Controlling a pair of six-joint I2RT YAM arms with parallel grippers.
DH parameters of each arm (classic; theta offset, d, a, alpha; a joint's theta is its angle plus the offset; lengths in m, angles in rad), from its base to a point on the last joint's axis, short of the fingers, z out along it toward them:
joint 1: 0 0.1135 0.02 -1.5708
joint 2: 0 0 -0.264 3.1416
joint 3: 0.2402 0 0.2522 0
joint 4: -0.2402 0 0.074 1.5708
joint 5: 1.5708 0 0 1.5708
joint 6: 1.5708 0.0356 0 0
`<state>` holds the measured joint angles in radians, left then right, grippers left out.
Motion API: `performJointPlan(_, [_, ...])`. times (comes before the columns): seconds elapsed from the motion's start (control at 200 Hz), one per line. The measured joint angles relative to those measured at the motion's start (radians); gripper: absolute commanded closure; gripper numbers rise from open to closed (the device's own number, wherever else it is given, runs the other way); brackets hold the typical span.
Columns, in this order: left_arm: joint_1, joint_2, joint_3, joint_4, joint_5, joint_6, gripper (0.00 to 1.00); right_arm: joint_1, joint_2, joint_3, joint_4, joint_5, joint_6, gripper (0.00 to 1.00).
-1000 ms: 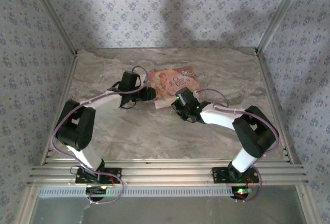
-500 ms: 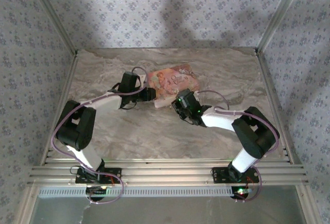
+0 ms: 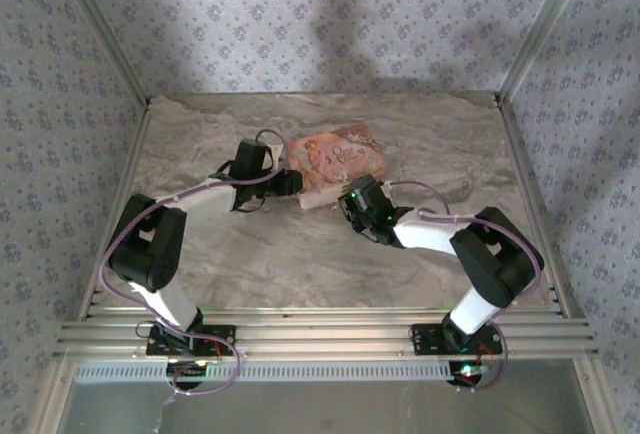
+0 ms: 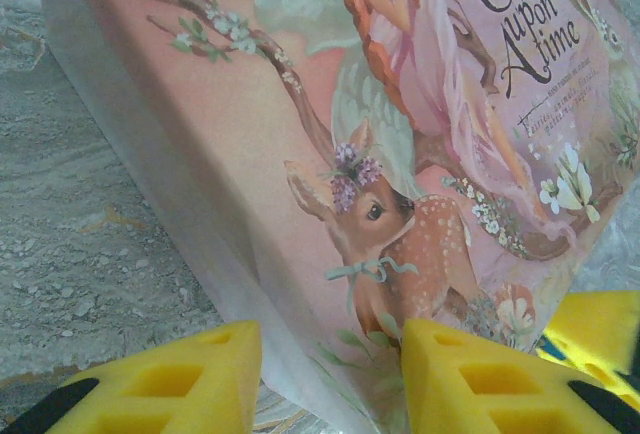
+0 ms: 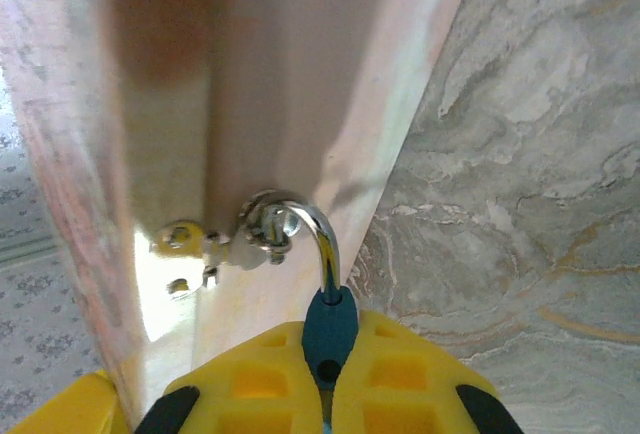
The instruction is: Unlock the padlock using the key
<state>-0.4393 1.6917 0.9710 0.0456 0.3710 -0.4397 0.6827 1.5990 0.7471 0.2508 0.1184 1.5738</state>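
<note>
The padlock [image 5: 330,329] is a small teal block, and my right gripper [image 5: 328,354] is shut on it. Its chrome shackle [image 5: 320,239] hooks through a small metal ring on the pale side of the pink illustrated box [image 5: 270,74]. The key is out of view. In the left wrist view my left gripper [image 4: 330,379] holds a corner of the pink box [image 4: 400,104] between its yellow fingers [image 4: 190,379], one on the picture face. From above, the left gripper [image 3: 290,182] meets the box [image 3: 335,154] from the left and the right gripper [image 3: 346,197] from the front.
The marble table [image 3: 300,254] runs out to patterned walls on three sides. Metal rails [image 3: 320,334] cross the near edge by the arm bases. A small yellowish hasp fitting [image 5: 185,244] sits on the box's side beside the ring.
The pink box has shifted slightly left and back. The right wrist has edged a little to the right. The left arm has hardly moved.
</note>
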Motion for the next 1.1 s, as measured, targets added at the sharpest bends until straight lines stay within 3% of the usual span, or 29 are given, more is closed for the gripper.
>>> performJointPlan(0.38, [-0.013,-0.003,-0.006,0.000,0.026,0.000,0.57,-0.029,-0.073,0.005,-0.119,0.013,-0.037,1.00])
performJointPlan(0.66, [-0.012,-0.031,-0.009,-0.091,-0.021,0.013,0.53,-0.060,-0.071,-0.013,-0.151,-0.030,-0.080,1.00])
performJointPlan(1.099, [-0.011,-0.225,-0.029,-0.165,-0.086,0.039,0.48,-0.088,-0.045,0.033,-0.203,-0.086,-0.188,1.00])
